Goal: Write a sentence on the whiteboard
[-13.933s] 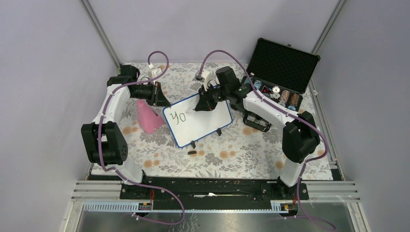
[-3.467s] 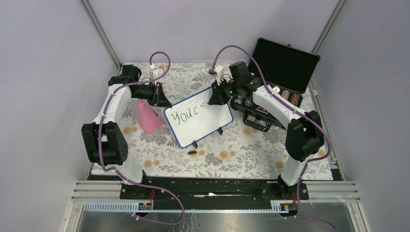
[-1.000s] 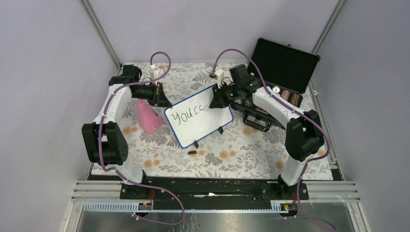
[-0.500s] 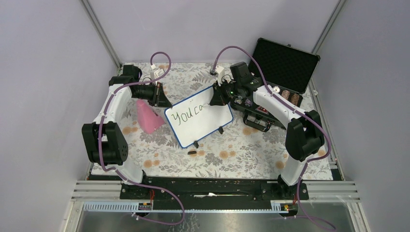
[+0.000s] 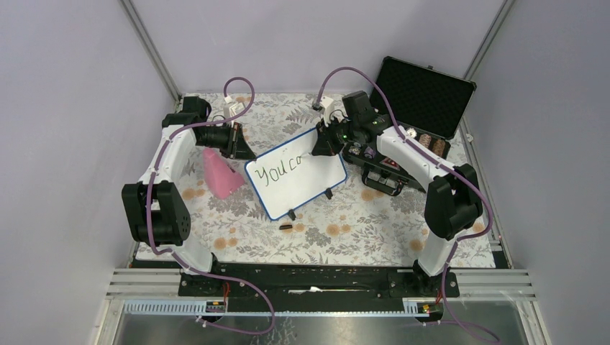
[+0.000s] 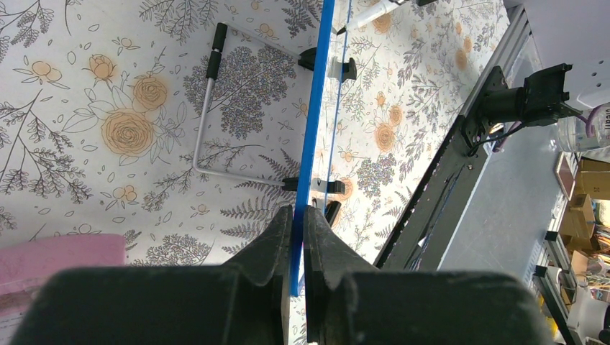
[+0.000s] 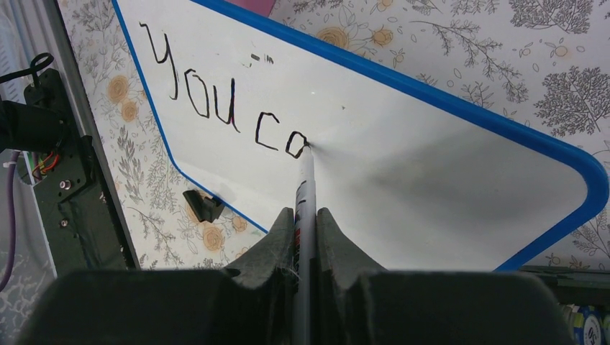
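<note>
Five letters on the whiteboard (image 7: 431, 165) now, newest just closed into a loop, sentence (image 7: 229, 116) barely begun; right tool (image 7: 306, 213) pinches marker (image 7: 305, 188), left tool (image 6: 298, 210) pinches board edge.

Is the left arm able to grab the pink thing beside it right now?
Probably not yet. The left gripper is shut on the edge of the whiteboard. The pink thing lies close by, uncovered, but the gripper would have to let go first.
</note>
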`<move>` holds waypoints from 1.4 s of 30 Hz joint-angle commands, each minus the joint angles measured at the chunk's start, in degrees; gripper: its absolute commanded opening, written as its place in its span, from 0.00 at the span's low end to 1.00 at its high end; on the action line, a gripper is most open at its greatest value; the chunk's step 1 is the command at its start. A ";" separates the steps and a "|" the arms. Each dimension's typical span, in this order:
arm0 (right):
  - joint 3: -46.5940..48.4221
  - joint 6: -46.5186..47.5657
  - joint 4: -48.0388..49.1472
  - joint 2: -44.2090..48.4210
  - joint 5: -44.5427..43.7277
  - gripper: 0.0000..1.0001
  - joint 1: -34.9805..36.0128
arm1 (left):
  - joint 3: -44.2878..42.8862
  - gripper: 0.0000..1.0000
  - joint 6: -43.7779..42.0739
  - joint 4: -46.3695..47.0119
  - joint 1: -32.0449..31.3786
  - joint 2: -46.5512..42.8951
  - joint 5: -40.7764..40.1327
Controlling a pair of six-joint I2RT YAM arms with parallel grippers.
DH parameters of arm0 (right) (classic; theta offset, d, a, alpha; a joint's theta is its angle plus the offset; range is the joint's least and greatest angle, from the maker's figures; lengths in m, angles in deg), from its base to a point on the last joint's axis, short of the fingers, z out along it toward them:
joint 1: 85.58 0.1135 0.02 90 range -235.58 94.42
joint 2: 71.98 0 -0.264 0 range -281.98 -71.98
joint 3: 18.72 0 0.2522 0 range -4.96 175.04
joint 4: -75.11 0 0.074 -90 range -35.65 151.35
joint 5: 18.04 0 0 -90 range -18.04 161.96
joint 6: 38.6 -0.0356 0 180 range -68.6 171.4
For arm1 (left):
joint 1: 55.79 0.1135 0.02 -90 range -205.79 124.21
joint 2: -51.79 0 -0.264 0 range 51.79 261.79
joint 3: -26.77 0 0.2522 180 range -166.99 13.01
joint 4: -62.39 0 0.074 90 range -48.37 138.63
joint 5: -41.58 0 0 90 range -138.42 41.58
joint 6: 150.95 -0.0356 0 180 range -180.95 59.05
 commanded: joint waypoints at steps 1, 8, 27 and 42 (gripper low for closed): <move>2.85 0.22 1.79 0.28 -1.21 0.00 -0.60 | -1.75 0.00 -1.00 0.42 -0.52 -0.21 -0.63; 1.22 0.30 1.79 0.14 -0.72 0.00 -0.50 | -1.69 0.00 -1.06 0.45 -0.54 -0.23 -0.72; -2.79 1.67 1.73 1.67 -0.99 0.00 -0.26 | -1.82 0.00 -0.96 0.41 -0.54 0.02 -0.99; -1.47 2.81 -0.79 5.27 0.38 0.00 -1.52 | -1.80 0.00 -0.82 0.46 -0.56 -0.17 -1.11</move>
